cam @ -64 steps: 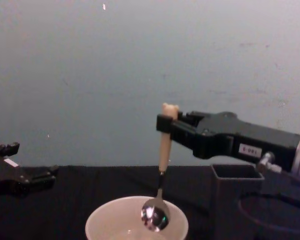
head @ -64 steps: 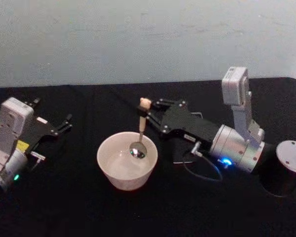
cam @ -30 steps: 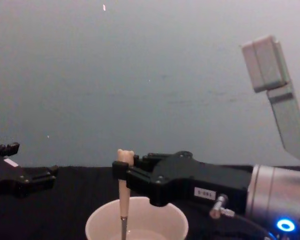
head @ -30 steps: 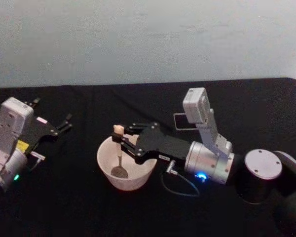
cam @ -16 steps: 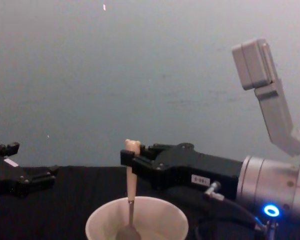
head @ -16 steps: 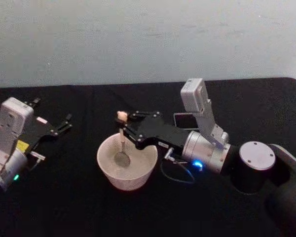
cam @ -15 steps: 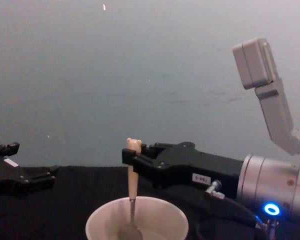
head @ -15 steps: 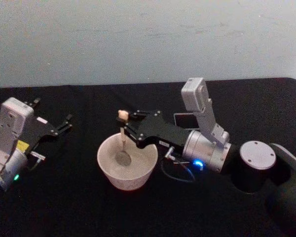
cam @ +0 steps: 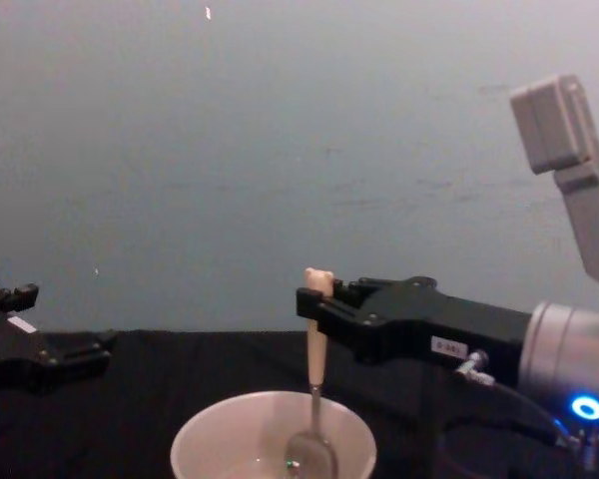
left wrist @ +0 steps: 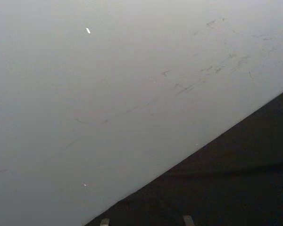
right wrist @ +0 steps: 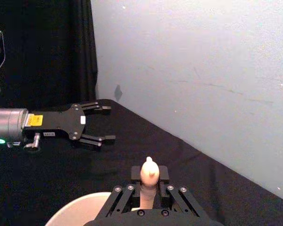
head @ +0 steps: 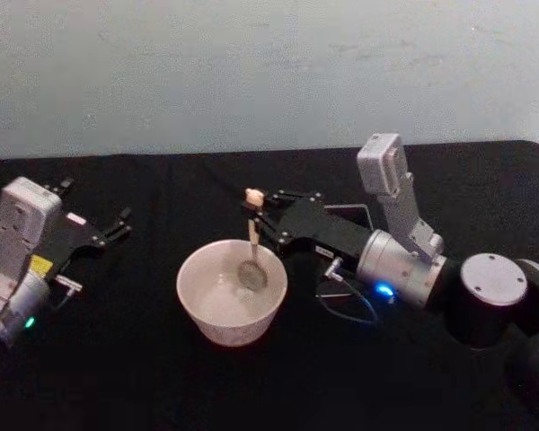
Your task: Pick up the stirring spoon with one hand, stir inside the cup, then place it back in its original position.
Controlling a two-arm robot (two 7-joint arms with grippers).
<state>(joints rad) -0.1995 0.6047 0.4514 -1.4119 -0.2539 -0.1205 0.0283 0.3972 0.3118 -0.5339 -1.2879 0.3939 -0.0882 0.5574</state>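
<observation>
Stirring spoon (head: 251,244) and cup (head: 232,325) sit at the middle of the black table (head: 117,368). Reading from the left:

The left gripper (head: 121,224) lies parked at the table's left edge, well apart from the cup. Its fingers are spread wide and hold nothing, as the right wrist view shows plainly.

The cup stands upright in the centre. The spoon's metal bowl hangs inside it, below the rim, toward the cup's right side. Whether the bowl touches the bottom cannot be told.

The stirring spoon stands close to vertical, with the bear head up and the bowl down. The right gripper (head: 256,215) reaches in level from the right, and its fingers are clamped on the beige handle just beneath the bear head.

Further right, the dark holder (head: 359,206) is partly hidden behind the right arm.

The task appears to be in its stirring step. The return turns on one relation: the holder lies to the right of the cup, on the side of the arm that grips the spoon. The spoon's long axis is already upright, so it would probably need a straight lift clear of the rim, a shift right, and a descent into the narrow opening.
</observation>
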